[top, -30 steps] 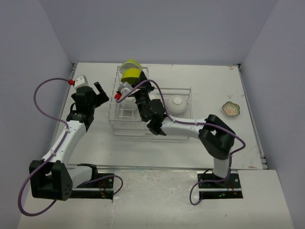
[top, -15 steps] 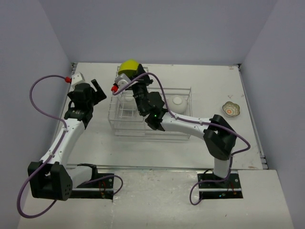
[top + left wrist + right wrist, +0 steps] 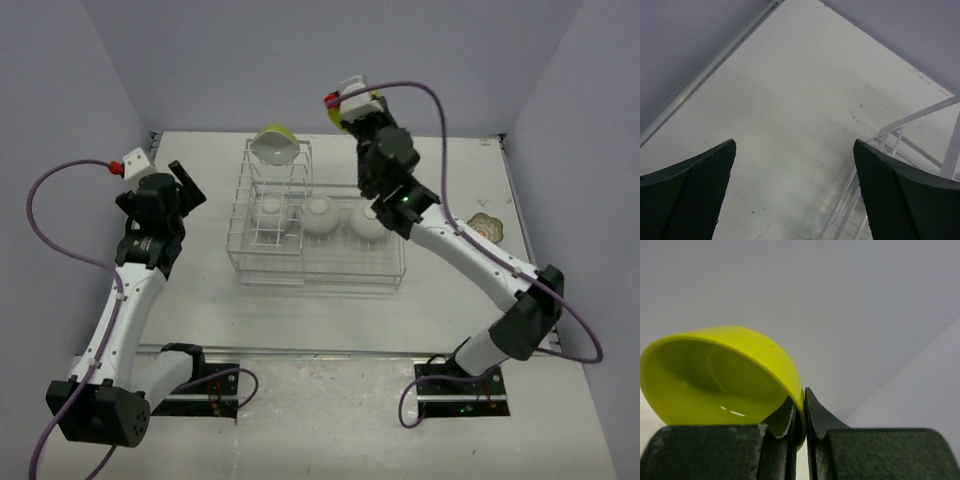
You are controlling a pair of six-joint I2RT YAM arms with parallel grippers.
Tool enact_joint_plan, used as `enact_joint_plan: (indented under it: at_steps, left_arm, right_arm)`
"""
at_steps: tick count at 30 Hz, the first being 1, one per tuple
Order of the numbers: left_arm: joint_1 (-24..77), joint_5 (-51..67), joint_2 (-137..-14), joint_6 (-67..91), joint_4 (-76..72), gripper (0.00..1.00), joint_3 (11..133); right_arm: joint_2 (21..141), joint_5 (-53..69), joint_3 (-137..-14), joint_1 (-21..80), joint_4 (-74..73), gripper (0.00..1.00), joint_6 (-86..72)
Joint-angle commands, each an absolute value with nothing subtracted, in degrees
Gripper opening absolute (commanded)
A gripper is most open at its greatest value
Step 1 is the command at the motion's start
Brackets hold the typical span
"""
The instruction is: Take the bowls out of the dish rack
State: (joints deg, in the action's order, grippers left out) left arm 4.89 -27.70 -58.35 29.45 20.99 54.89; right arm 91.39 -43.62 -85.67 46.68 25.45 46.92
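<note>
Right wrist view: my right gripper [image 3: 800, 412] has its jaws almost together, pinching the rim of a lime-yellow bowl [image 3: 725, 375], one finger inside the rim and one outside. The bowl is tilted, its hollow towards the camera, with only plain wall behind it. Top external view: that arm is raised high over the far side of the table [image 3: 450, 165], beyond the dish rack [image 3: 315, 268]. My left gripper [image 3: 186, 182] hangs left of the rack, apart from it, spread wide and holding nothing. In the left wrist view, bare table shows between its fingers [image 3: 695, 195], with rack wires at lower right. A second lime-yellow bowl [image 3: 275, 145] perches atop the rack's tall slotted end. Three white bowls [image 3: 320, 215] sit in a row in the low basket. A patterned bowl [image 3: 487, 226] rests on the table to the right, outside the rack, partly behind my right arm.
</note>
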Motion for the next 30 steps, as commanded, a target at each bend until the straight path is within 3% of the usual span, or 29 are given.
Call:
enact_joint_plan:
  at_steps: [1,5,13,18,25,30]
  left_arm:
    - [4.6,-30.1,-58.4,31.0,24.6,0.99,59.9]
    - [4.6,-28.6,-60.7,31.2,25.8,0.97,63.1]
    - [4.6,-28.0,-69.0,27.0,26.6,0.97,73.4]
    - [4.6,-29.8,-73.5,24.2,24.5,0.98,78.5]
    - [4.6,-31.0,-79.2,27.0,23.1,0.97,81.4]
    - [4.6,-31.5,-83.0,29.4,24.0,0.97,84.2]
  right_arm:
    - [82.5,-44.5,-91.9,39.5,-2.8,0.00,25.2]
    - [80.5,-39.4,-93.2,31.0,-19.4,0.00,11.6]
    - [74.8,-20.6,-81.3,13.5,-29.7,0.00,-8.0]
    - [77.4,-14.8,-78.6,9.6,-33.7,0.00,-15.9]
    - [76.9,-0.4,-65.7,-6.5,-32.4,0.00,-26.6]
    - [76.0,-0.4,-56.5,-12.8,-31.5,0.00,-30.5]
